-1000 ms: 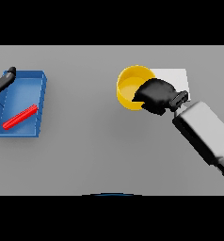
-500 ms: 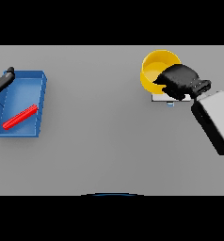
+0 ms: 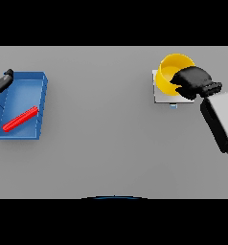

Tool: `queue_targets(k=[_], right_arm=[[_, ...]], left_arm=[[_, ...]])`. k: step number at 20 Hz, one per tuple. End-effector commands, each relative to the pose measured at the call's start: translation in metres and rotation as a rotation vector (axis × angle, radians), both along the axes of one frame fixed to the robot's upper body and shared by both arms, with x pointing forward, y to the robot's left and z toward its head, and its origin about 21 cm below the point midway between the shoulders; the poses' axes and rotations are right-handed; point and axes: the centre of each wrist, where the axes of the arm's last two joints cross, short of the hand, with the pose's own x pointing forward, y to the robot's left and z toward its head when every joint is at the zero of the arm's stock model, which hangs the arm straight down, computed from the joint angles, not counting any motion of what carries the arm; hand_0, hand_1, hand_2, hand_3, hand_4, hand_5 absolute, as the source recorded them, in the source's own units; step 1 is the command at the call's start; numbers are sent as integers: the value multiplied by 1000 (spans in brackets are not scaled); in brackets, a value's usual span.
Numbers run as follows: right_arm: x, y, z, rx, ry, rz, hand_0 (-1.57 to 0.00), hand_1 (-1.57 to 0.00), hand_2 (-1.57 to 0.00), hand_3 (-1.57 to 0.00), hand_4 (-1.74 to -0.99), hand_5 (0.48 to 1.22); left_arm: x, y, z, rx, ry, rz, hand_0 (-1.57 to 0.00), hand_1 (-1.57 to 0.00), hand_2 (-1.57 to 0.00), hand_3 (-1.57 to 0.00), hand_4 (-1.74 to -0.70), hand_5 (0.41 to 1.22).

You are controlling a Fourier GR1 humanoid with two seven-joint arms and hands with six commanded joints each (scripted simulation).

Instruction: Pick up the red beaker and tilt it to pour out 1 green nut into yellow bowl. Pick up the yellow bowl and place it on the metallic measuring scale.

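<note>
Fingers (image 3: pixel 183 82) of the dark right hand (image 3: pixel 195 82) grasp the round yellow bowl's (image 3: pixel 169 72) rim above the flat metallic scale (image 3: pixel 160 95), near the grey worktop's (image 3: pixel 106 143) far right edge.

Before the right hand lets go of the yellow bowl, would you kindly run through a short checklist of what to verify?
1. Right hand curled round the round yellow bowl: ok.
2. Bowl positioned over the pale metallic measuring scale: ok.
3. Bowl actually resting on the scale: cannot tell.
4. Green nut inside the bowl: cannot tell, none visible.
5. Red beaker lying in the blue tray, out of the way: ok.
6. Left hand at the tray's far corner, away from the scale: ok.
</note>
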Motion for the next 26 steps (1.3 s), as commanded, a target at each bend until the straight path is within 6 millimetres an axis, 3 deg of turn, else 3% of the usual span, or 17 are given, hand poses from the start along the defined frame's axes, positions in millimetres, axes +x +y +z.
queue_targets(k=[1, 5, 7, 9, 10, 11, 13, 16, 20, 26], right_arm=[[2, 0, -1, 8, 7, -8, -1571, -1571, -1428, -1331, -1741, 1221], [5, 1, -11, 40, 54, -36, -1528, -1571, -1382, -1440, -1741, 1221], [6, -1, -10, 40, 67, -40, -1417, -1571, -1363, -1487, -1741, 1221], [8, -3, -9, 34, 73, -44, -1397, -1571, -1385, -1363, -1741, 1221], [6, -3, -10, 46, 78, -43, -1332, -1459, -1423, -1198, -1741, 1221], [6, -1, -9, 56, 84, -35, -1128, -1322, -1330, -1057, -1701, 1221], [5, -1, -13, 75, 103, -49, -721, -980, -1042, -833, -1619, 1072], [7, -3, -9, 38, 113, -78, -369, -582, -693, -613, -1539, 933], [7, -6, -10, 12, 117, -28, -150, -243, -375, -449, -1469, 842], [7, -11, -10, 4, 153, -72, -39, -63, -103, -272, -1410, 759]], left_arm=[[1, -3, 0, -4, 3, -1, 1, 1, 1, 1, -726, 710], [2, -3, 2, -7, 14, -6, 1, 1, 1, 1, -729, 713], [1, -3, -3, 8, 19, -1, 1, 1, 1, 1, -727, 712], [2, -1, -3, 5, 23, 3, 1, 1, 1, 1, -727, 715], [3, -3, -4, 5, 19, -1, 1, 1, 1, 1, -729, 717], [4, -4, -3, 3, 11, -2, 1, 1, 1, 1, -730, 720], [6, -5, 2, -3, 5, -12, 1, 1, 1, 1, -733, 728], [5, -5, -6, -1, 16, -3, 1, 1, 1, 1, -727, 717], [6, -4, -3, -4, 12, -3, 1, 1, 1, 1, -722, 703], [3, -1, 1, 0, 4, -6, 1, 1, 1, 1, -720, 693]])
